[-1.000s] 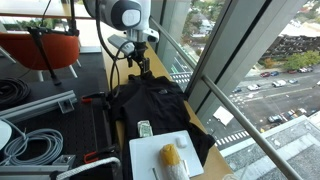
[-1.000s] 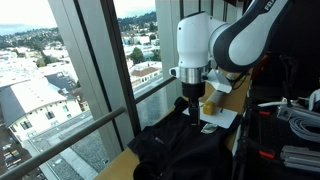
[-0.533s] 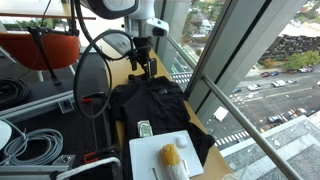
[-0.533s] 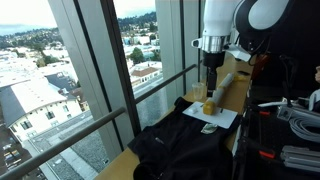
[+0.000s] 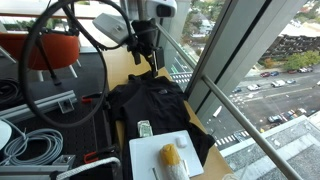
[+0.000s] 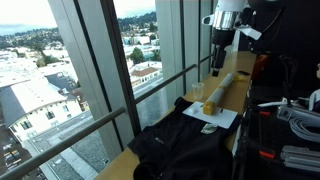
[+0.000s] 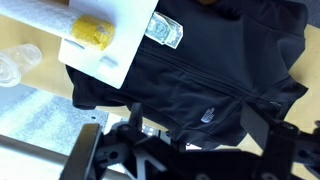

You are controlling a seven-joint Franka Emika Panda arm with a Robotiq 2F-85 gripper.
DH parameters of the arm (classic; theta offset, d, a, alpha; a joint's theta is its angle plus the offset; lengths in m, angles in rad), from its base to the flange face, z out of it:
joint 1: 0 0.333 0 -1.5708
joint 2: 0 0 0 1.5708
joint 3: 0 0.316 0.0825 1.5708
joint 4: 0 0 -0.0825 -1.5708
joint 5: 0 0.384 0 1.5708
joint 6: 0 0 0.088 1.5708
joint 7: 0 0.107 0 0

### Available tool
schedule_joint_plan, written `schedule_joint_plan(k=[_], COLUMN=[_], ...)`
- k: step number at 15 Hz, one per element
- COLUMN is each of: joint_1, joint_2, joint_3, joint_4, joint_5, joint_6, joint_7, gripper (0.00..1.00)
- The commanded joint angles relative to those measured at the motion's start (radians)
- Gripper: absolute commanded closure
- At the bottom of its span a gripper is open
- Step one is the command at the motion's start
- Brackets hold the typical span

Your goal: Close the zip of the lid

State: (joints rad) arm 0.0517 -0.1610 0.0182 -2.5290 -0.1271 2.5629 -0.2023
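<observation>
The large rumpled black jacket lies on the wooden table by the window and shows in both exterior views. In the wrist view the jacket fills the middle, with a small white logo and a diagonal zip seam. My gripper hangs high above the jacket's far end, open and empty. It also shows in an exterior view. In the wrist view my gripper has its dark fingers spread wide apart over the jacket's edge.
A white board with a yellow object lies beside the jacket, and a small banknote-like slip lies on the jacket near it. A pale roll lies beyond the board. The window rail runs alongside. Cables lie on a black surface.
My gripper has risen higher above the jacket and moved toward the table's far end. The jacket and board have not moved.
</observation>
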Motion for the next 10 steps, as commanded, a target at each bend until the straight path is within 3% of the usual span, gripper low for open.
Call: schedule_joint_plan(k=[1,2,3,10], joint_1=[0.000,-0.002,-0.002,-0.001], joint_2=[-0.120,-0.145,-0.068,-0.125], joint_3=[-0.019,-0.023,-0.012,-0.017], joint_4=[-0.059,-0.072,-0.029,-0.066], joint_5=[0.030,0.027,0.010,0.011], joint_6=[-0.048,-0.063,-0.033,-0.050], joint_7=[-0.058,-0.052,-0.022,-0.024], gripper=[0.00,0.00,0.00,0.00])
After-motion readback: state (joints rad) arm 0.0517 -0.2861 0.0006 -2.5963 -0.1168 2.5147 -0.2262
